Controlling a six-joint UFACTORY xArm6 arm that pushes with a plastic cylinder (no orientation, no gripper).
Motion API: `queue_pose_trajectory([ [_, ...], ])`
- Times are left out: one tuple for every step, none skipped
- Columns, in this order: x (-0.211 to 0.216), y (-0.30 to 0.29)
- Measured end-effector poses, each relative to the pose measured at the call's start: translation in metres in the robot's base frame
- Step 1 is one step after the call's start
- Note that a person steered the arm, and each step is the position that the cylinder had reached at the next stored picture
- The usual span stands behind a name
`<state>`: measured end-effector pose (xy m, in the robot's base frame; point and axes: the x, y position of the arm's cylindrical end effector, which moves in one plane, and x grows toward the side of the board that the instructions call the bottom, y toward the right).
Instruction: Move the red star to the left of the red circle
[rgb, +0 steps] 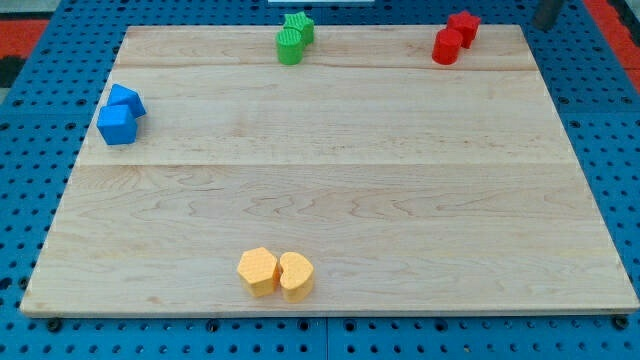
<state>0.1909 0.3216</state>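
The red star (463, 25) sits at the board's top right corner, touching the red circle (446, 46), which lies just below and left of it. So the star is up and to the right of the circle. My rod shows only as a dark stub at the view's top right edge, and its tip (545, 22) is off the board, right of both red blocks and apart from them.
Two green blocks (293, 38) sit together at the top centre. Two blue blocks (120, 113) sit at the left edge. Two yellow blocks (275, 272) sit near the bottom edge. The wooden board (330, 180) lies on a blue pegboard.
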Motion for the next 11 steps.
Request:
queue_pose_trajectory([
  [0.001,-0.022],
  [0.001,-0.092],
  [0.004,-0.150],
  [0.027,-0.170],
  [0.011,-0.180],
  [0.000,-0.173],
  [0.001,-0.192],
  [0.001,-0.244],
  [0.002,-0.279],
  [0.012,-0.272],
  [0.013,-0.236],
])
